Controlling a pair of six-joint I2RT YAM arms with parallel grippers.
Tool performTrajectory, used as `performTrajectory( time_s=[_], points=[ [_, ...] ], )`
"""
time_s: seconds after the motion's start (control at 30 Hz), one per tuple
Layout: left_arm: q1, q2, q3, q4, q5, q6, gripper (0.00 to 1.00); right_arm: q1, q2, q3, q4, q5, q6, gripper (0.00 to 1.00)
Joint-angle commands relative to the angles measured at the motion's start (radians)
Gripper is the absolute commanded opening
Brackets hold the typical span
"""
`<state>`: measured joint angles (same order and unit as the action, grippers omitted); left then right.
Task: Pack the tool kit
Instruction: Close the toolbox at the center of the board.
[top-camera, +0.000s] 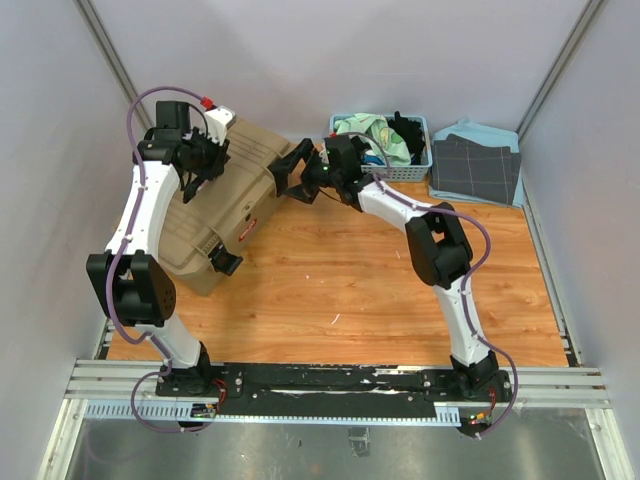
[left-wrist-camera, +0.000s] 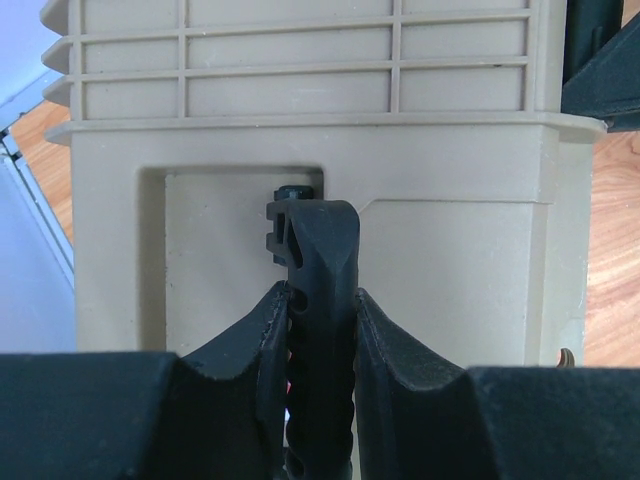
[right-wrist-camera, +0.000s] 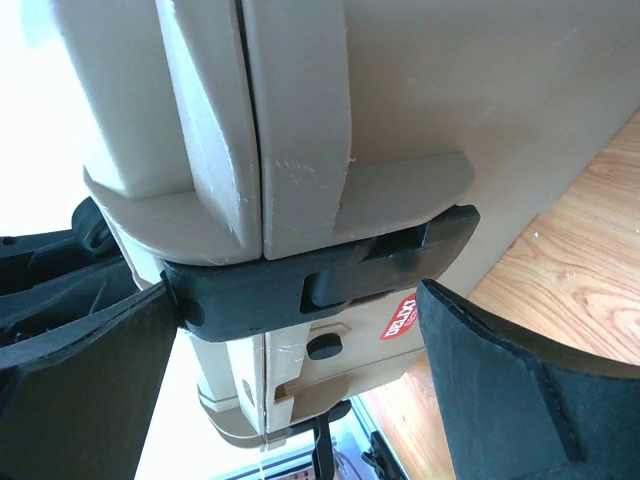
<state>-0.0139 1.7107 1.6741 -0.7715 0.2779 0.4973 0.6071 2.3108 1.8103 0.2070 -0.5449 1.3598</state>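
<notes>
Top external view: the tan toolbox (top-camera: 215, 215) lies shut on the left part of the wooden table (top-camera: 350, 290), its long side running from near-left to far-right.
Toolbox detail: a red label (top-camera: 247, 228) shows on the side facing the middle of the table, with a black latch just near of it.
Left gripper (top-camera: 195, 160): it sits over the far-left part of the toolbox. In the left wrist view its fingers (left-wrist-camera: 270, 340) are pressed together on a black ribbed bar (left-wrist-camera: 320, 250) that stands up in a recess of the tan wall. Whether that bar is the handle or a latch, I cannot tell.
Right gripper (top-camera: 290, 175): it is at the toolbox's far-right end, jaws spread wide.
Right wrist view: a black latch (right-wrist-camera: 330, 280) crosses the seam between lid and base and lies between the parted fingers. The right finger stands clear of it.
Surroundings: a blue basket (top-camera: 420, 172) of cloths stands at the far edge, and a folded dark cloth (top-camera: 475, 165) lies beside it at the far right.
</notes>
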Motion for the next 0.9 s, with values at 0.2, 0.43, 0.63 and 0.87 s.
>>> performTrajectory(
  time_s=[0.2,0.43,0.63,0.87],
  points=[
    [-0.126,0.179,-0.097,-0.152,0.354,-0.054,0.0,0.336,-0.065,-0.17,-0.728,0.09,-0.472,0.98],
    [-0.089,0.235,-0.056,-0.133,0.403,-0.169,0.0,0.335,-0.288,-0.133,-0.971,0.345,-0.675,0.98],
    [-0.085,0.269,-0.008,-0.018,0.404,-0.367,0.0,0.359,-0.42,-0.212,-0.997,0.333,-0.671,0.98],
    [-0.081,0.295,0.012,0.066,0.405,-0.497,0.0,0.405,-0.515,-0.276,-0.957,0.374,-0.755,0.98]
  ],
)
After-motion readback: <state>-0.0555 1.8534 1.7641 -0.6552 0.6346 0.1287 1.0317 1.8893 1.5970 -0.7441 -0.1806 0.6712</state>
